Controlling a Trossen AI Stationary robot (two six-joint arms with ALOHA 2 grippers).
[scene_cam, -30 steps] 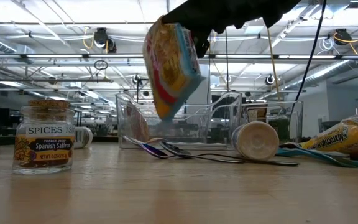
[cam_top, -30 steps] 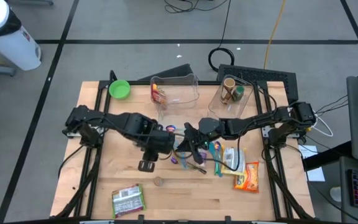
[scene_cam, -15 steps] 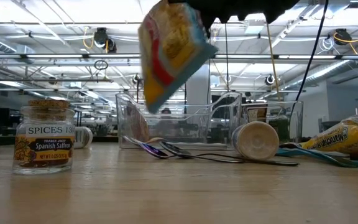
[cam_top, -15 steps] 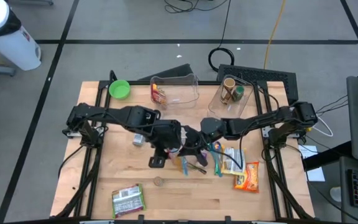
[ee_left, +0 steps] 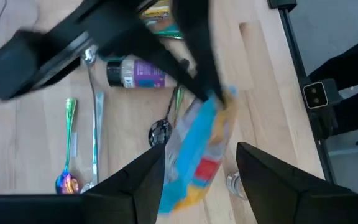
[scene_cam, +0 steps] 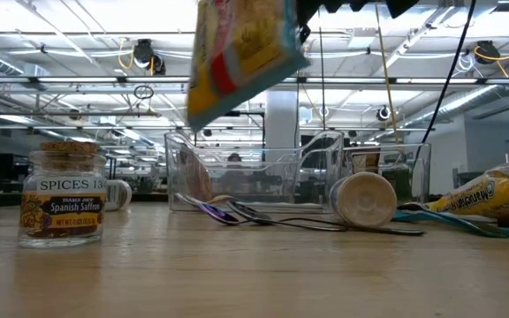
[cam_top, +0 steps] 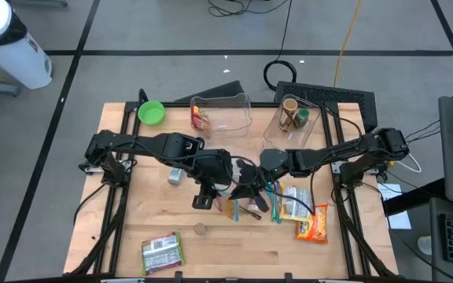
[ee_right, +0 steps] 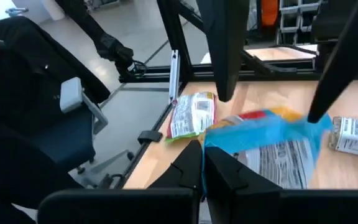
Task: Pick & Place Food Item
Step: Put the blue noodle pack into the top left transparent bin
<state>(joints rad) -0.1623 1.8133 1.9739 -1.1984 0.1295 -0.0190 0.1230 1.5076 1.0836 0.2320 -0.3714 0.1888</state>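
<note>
Snack packet (scene_cam: pixel 241 55) higher than before, top cut off; right fingers (ee_right: pixel 202 163) clamped on it, left fingers (ee_left: pixel 143 180) apart.

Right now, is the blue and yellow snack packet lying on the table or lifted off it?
Lifted. The blue and yellow snack packet hangs well above the wooden table, pinched at its edge by the right gripper, with clear air beneath it in the low view.

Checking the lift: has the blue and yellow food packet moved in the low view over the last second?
Yes. The food packet has risen: its lower end used to hang below the rim of the clear bin, and now sits about level with it, the packet partly cut off by the picture's top edge.
</note>
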